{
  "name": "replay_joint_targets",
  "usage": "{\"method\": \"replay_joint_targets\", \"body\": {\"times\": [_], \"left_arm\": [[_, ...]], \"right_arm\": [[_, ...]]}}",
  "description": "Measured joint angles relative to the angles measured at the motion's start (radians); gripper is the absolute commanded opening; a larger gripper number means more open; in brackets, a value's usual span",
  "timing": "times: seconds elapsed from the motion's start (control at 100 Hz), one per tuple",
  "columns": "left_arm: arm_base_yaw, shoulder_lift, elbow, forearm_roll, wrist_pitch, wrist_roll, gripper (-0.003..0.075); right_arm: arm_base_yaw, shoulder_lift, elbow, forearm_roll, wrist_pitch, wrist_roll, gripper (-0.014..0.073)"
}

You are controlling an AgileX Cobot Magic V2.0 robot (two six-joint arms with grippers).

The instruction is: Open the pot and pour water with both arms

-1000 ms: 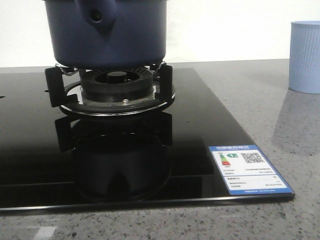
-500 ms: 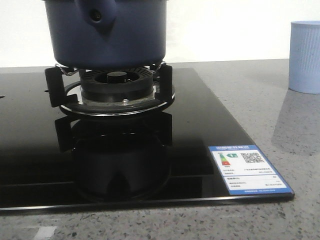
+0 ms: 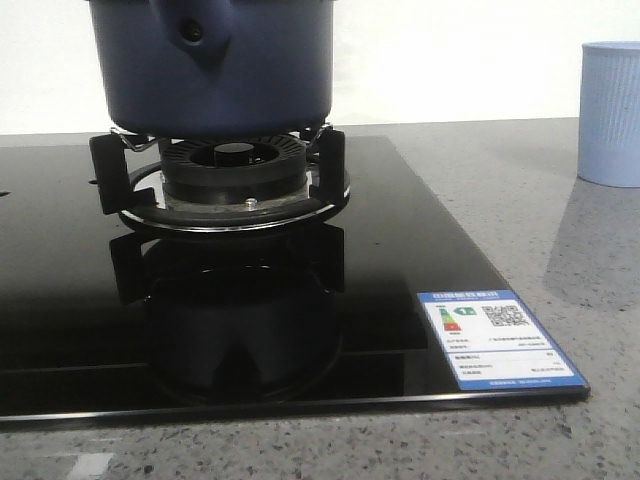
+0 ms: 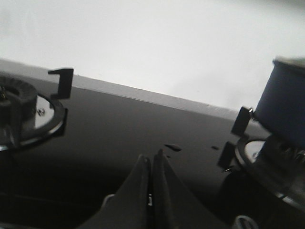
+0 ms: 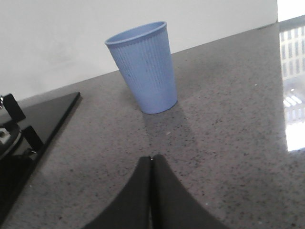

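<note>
Speckled grey stone counter under a plain pale wall, with a glossy black glass hob set into it. On the hob's burner, resting on the black pan supports, the dark navy pot, its pointed handle mount and rivet hole facing the front camera; top of the pot cut off by the frame, so lid state impossible to tell. Near the hob's front corner, a blue-and-white energy label. Off to the side on the bare stone, upright, a pale blue ribbed cup. Left gripper pressed shut with nothing between the fingers, poised over the dark glass, the pot ahead of the fingertips and off to their right side, well apart; a second burner off to their other side. Right gripper likewise shut and empty, over the grey stone, the cup standing ahead of the fingertips, apart from them.
</note>
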State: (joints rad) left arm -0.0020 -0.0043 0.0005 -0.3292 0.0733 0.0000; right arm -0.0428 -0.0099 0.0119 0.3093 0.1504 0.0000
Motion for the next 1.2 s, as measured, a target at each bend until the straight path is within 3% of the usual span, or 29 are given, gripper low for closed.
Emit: {"method": "replay_joint_targets", "body": {"times": [0.12,0.26,0.37,0.52,0.7,0.87,1.1,1.2], "left_arm": [[0.000,0.000,0.000,-0.197,-0.002,0.000,-0.0020],[0.000,0.000,-0.006,-0.327,-0.005,0.000,-0.0020],[0.000,0.000,-0.052,-0.332,0.045,0.008,-0.0020],[0.000,0.019,-0.237,-0.289,0.157,0.118,-0.0020],[0.000,0.182,-0.494,-0.267,0.291,0.296,-0.0020],[-0.030,0.356,-0.689,-0.262,0.400,0.383,-0.0020],[-0.168,0.499,-0.738,-0.266,0.418,0.460,-0.0011],[-0.222,0.546,-0.738,-0.277,0.401,0.474,0.0079]], "right_arm": [[0.000,0.000,0.000,0.171,-0.010,0.000,-0.0070],[0.000,0.000,-0.002,0.241,-0.006,0.000,-0.0069],[0.000,0.000,-0.053,0.244,0.038,0.000,-0.0068],[0.000,0.020,-0.194,0.232,0.082,-0.026,-0.0068],[0.000,0.188,-0.398,0.214,0.192,-0.160,-0.0069],[0.029,0.379,-0.561,0.204,0.287,-0.271,-0.0070],[0.086,0.545,-0.651,0.196,0.345,-0.330,-0.0062],[0.087,0.582,-0.660,0.194,0.361,-0.343,0.0030]]}}
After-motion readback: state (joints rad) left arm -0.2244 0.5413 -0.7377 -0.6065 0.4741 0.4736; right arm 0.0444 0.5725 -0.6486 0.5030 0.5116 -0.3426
